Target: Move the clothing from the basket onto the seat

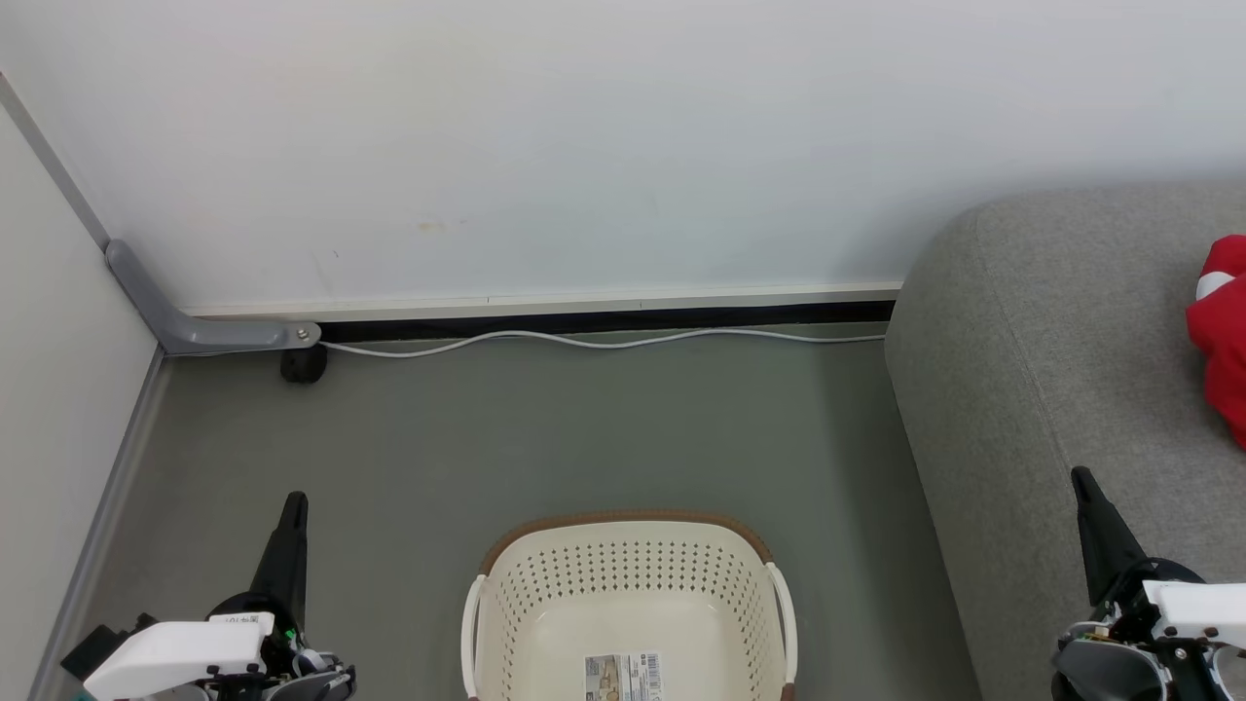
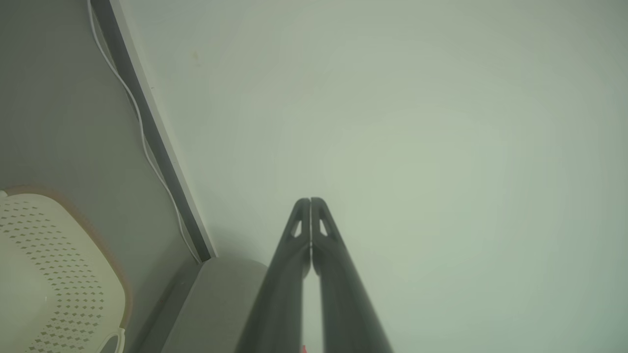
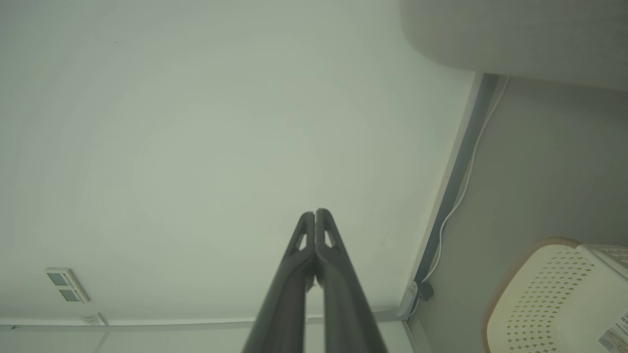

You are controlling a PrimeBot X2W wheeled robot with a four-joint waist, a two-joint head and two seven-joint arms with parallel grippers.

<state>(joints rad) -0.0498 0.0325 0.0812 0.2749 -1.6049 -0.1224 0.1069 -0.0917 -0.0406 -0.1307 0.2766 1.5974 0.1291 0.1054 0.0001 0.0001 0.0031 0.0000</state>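
Observation:
The cream basket [image 1: 629, 584] stands on the floor at the bottom centre of the head view, with only a label [image 1: 623, 677] on its base. Red clothing [image 1: 1225, 336] with a white band lies on the grey seat [image 1: 1051, 389] at the right edge. My left gripper [image 1: 293, 501] is shut, left of the basket and apart from it. My right gripper [image 1: 1080, 477] is shut above the seat. The wrist views show each pair of fingers [image 2: 310, 202] [image 3: 315, 214] pressed together, holding nothing, with the basket [image 2: 54, 274] [image 3: 554, 299] off to one side.
A white cable [image 1: 604, 341] runs along the baseboard at the foot of the white wall. A grey bracket [image 1: 195, 326] and a black wheel [image 1: 304, 363] sit in the left corner. Grey floor [image 1: 584, 438] lies open between basket and wall.

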